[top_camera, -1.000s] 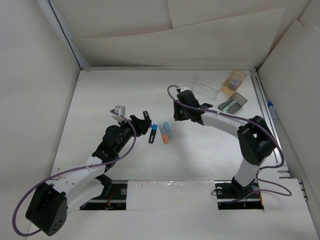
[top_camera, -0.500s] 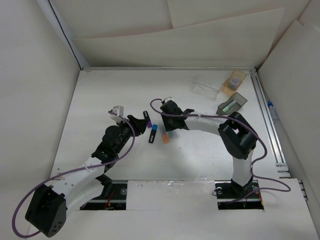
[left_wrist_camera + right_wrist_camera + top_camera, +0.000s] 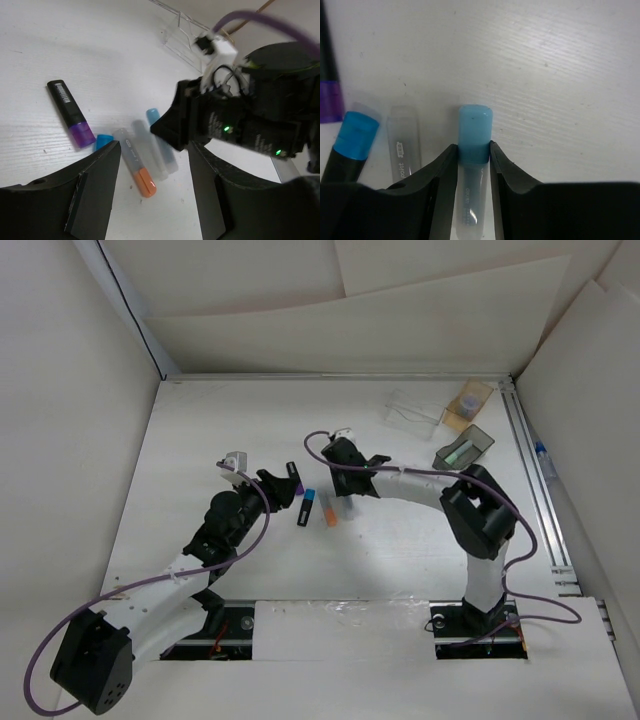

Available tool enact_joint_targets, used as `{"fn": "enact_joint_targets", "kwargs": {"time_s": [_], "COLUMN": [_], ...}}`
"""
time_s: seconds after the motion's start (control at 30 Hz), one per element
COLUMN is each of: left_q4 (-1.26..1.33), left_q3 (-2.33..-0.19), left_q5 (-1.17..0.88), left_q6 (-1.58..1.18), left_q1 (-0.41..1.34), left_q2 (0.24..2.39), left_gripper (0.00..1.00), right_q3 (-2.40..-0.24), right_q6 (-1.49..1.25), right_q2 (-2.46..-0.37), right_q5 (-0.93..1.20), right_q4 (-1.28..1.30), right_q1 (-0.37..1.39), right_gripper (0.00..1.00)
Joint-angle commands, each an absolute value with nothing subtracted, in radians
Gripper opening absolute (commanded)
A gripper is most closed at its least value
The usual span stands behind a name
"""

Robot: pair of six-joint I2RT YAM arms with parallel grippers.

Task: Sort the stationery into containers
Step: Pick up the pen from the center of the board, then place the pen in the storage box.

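White panels wall a white desk point(image 3: 220, 420). Near its middle lies the light-blue marker point(image 3: 475, 130), its long axis in line with the right end effector point(image 3: 472, 155), cap pointing away from that wrist. The narrow jaws pinch the marker by the lower part of the cap. Beside it, roughly parallel, lie an orange-ended marker point(image 3: 135, 162) and a blue-capped marker point(image 3: 350, 140), while a purple-ended marker point(image 3: 70, 114) lies slightly apart. The left end effector point(image 3: 152, 150) hangs wide over them, holding nothing.

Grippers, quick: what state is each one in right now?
Left gripper: open, holding nothing.
Right gripper: closed on the light-blue marker.
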State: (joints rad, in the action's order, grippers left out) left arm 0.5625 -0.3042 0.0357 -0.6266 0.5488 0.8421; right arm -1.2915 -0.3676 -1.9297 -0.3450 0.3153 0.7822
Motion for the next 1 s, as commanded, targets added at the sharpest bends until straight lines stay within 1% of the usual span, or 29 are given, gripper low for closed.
{"fn": "enact_joint_targets", "kwargs": {"time_s": [0.0,0.1,0.13,0.17,0.2,0.23,0.33,0.47,0.7,0.77,0.87,0.9,0.97], "left_q4": [0.592,0.592,0.592,0.592,0.601,0.601,0.601,0.601,0.61,0.611,0.611,0.611,0.611], "left_q3": [-0.321,-0.321,-0.33,-0.33,-0.33,-0.33,-0.33,-0.339,-0.339,-0.339,-0.339,-0.339,-0.339], "left_q5": [0.023,0.002,0.002,-0.009,-0.009,-0.018,-0.028,-0.037,-0.037,-0.037,-0.046,-0.046,-0.046], "left_q6": [-0.626,-0.626,-0.626,-0.626,-0.626,-0.626,-0.626,-0.626,-0.626,-0.626,-0.626,-0.626,-0.626], "left_q1": [0.552,0.552,0.552,0.552,0.552,0.552,0.552,0.552,0.552,0.552,0.552,0.552,0.552], "left_q2": [0.836,0.847,0.847,0.857,0.857,0.857,0.867,0.876,0.887,0.896,0.905,0.905,0.905], "left_gripper": [0.53,0.53,0.53,0.53,0.53,0.53,0.53,0.53,0.53,0.53,0.53,0.53,0.53], "right_q3": [-1.299,-1.289,-1.276,-1.264,-1.264,-1.253,-1.233,-1.233,-1.198,-1.186,-1.16,-1.16,-1.16], "right_q6": [-0.406,-0.432,-0.442,-0.454,-0.475,-0.486,-0.523,-0.554,-0.595,-0.604,-0.615,-0.624,-0.624], "right_q2": [-1.758,-1.648,-1.625,-1.591,-1.58,-1.58,-1.559,-1.583,-1.632,-1.655,-1.666,-1.666,-1.666], "right_q5": [-0.413,-0.381,-0.38,-0.371,-0.371,-0.371,-0.382,-0.35,-0.321,-0.321,-0.321,-0.311,-0.311], "right_q4": [0.281,0.259,0.246,0.235,0.221,0.221,0.191,0.181,0.161,0.161,0.143,0.143,0.143], "right_q1": [0.683,0.566,0.475,0.425,0.378,0.289,0.148,0.026,-0.074,-0.083,-0.083,-0.083,-0.083], "right_gripper": [0.01,0.01,0.01,0.02,0.02,0.02,0.03,0.03,0.05,0.1,0.14,0.2,0.29]}}
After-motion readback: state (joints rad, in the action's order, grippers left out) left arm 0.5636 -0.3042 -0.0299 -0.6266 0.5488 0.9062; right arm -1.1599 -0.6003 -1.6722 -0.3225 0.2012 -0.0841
